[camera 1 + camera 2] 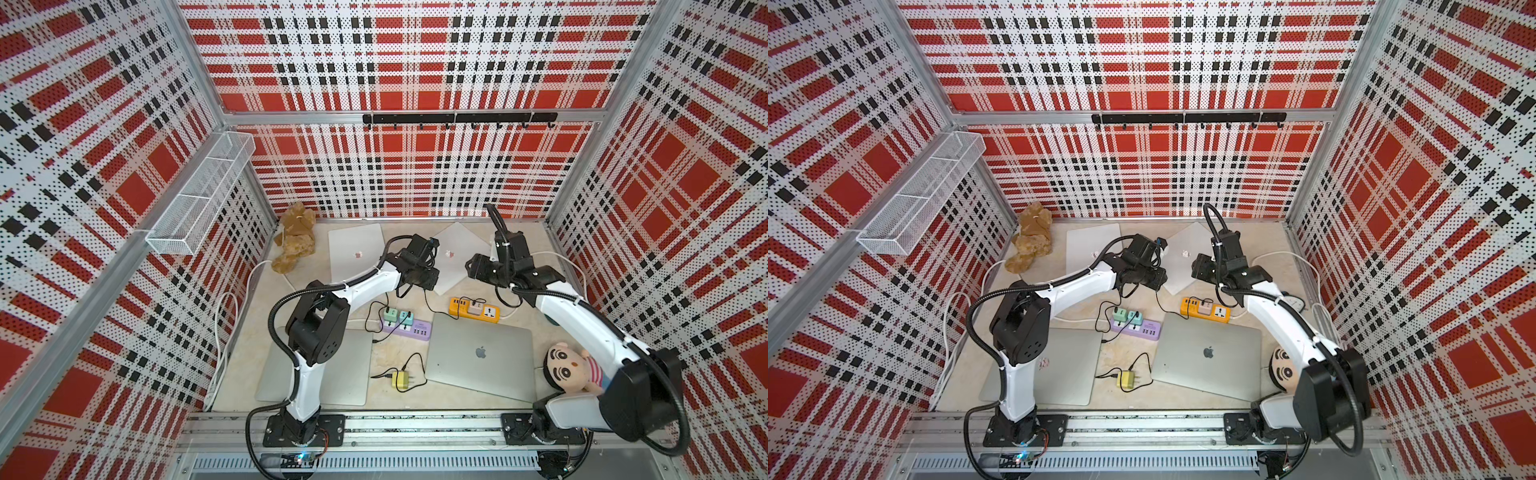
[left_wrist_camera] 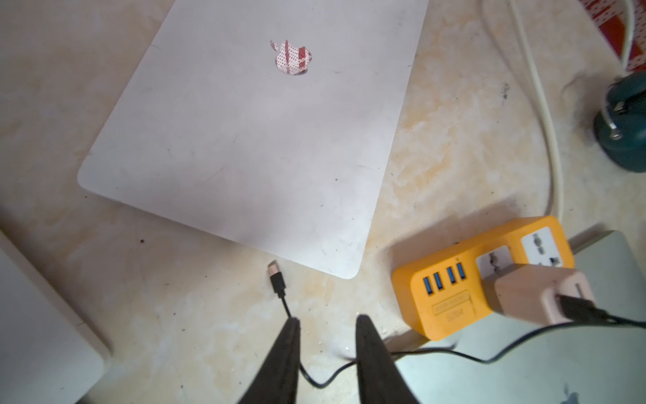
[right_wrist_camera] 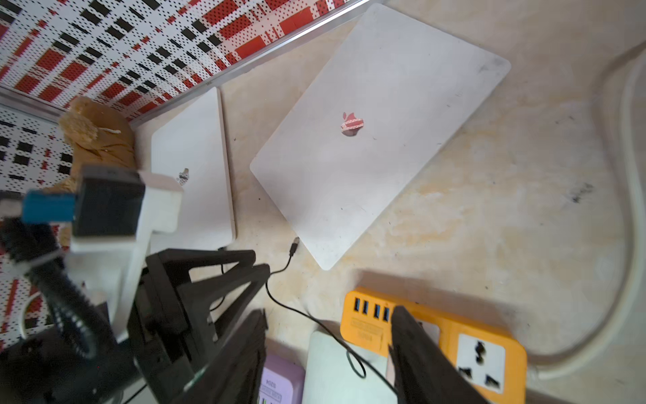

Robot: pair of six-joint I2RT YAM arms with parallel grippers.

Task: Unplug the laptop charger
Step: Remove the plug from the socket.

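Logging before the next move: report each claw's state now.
Left claw: open, holding nothing; the black cable lies loose by its fingers.
Right claw: open, holding nothing.

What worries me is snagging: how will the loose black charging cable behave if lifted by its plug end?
The black charging cable is thin and lies in loose curls, so it will likely droop, not hold shape. Its far end seems plugged into the pink adapter on the orange power strip, so a long pull may drag that strip.
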